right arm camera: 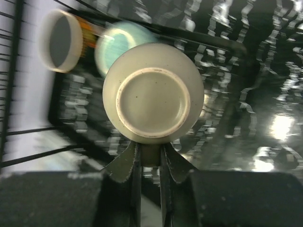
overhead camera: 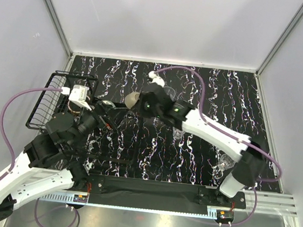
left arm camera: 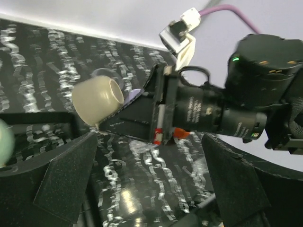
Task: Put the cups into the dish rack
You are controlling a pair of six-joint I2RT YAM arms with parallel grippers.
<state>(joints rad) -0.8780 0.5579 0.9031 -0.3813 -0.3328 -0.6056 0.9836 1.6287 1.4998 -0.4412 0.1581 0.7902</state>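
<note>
Pinching a beige mug by its handle, the right hand holds it off the table with its base turned back toward the wrist. The mug hangs just short of the dish rack, which lies ahead of this hand. Past the mug, two cups appear to sit in the rack: a teal mug and a pale-rimmed cup, both blurred, so how they sit cannot be told.

The left hand is spread wide and holds nothing. It waits close beside the rack, facing the mug and the right hand across a short gap.

By my reading the job is partly done: some cups are loaded and this mug is about to go in. At least two clear glasses are left on the table behind the right hand, beside its forearm, not yet racked.
</note>
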